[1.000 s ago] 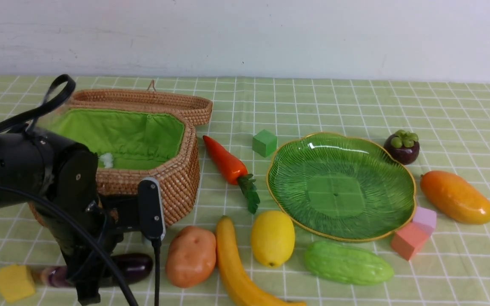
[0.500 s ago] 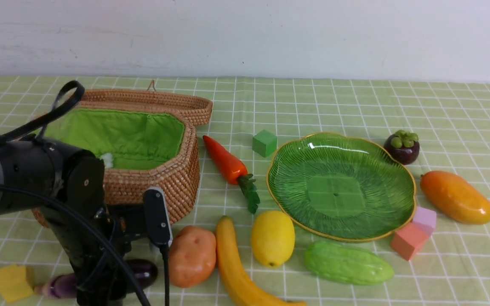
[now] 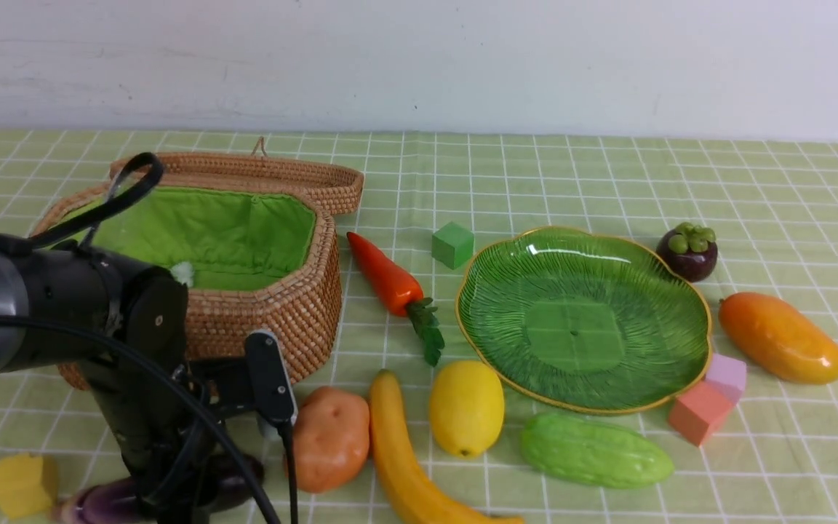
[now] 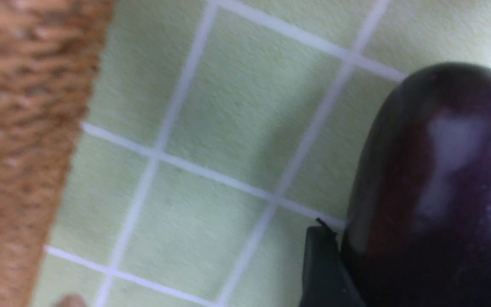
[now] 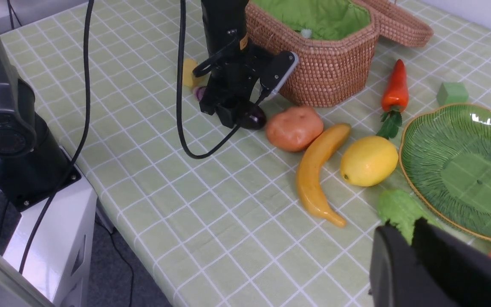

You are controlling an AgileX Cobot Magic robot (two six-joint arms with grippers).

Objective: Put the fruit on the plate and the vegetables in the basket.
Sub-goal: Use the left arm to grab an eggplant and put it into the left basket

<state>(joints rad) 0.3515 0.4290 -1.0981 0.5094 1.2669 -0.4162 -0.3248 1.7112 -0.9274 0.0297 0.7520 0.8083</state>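
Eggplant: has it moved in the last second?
Yes. The eggplant has slid toward the camera; its stem end now sits lower beside the unmoved yellow cube.

Robotics lab or test bench, not a lived-in room. Plain white painted wall [image 3: 419, 58] behind a table spread with a light green checked cloth [image 3: 608, 167]. Glossy plastic produce, such as a yellow toy lemon [image 3: 466, 407], laid out beside a pink foam cube [image 3: 699, 411] and a yellow foam cube [image 3: 22, 484]. Over it a black jointed robot arm [image 3: 48, 313] trailing cables; alongside, a white metal equipment stand [image 5: 45, 238] on grey floor [image 5: 113, 268].
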